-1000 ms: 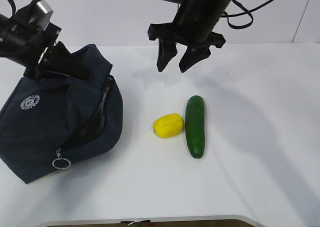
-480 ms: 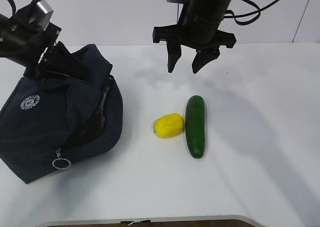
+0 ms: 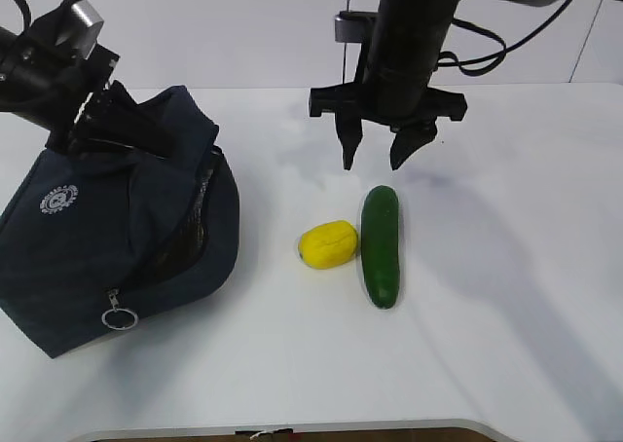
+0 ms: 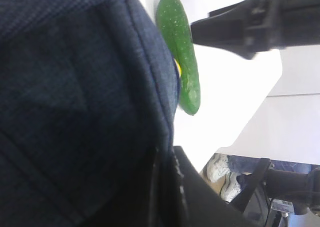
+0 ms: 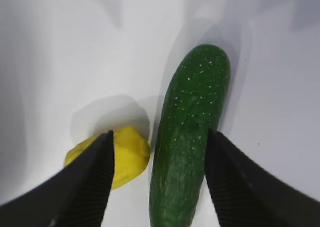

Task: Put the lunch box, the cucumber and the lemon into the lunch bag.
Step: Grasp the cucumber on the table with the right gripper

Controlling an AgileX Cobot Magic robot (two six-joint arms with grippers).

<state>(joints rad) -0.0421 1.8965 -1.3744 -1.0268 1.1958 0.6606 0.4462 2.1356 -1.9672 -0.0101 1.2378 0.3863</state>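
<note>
The right end effector [image 3: 376,160] is held spread above the far end of the cucumber [image 3: 380,245], nothing grasped. Beside the cucumber, touching it, the lemon [image 3: 327,243] is laid on the table [image 3: 506,296]. The left end effector [image 3: 122,121] is clenched on the lunch bag [image 3: 107,238] rim. A round white logo [image 3: 58,200] is printed there, its lettering unreadable. The lunch box is not seen.

Robot lab, bare white table [image 3: 506,296], plain white wall [image 3: 214,23], trailing black cables [image 3: 477,33]
</note>
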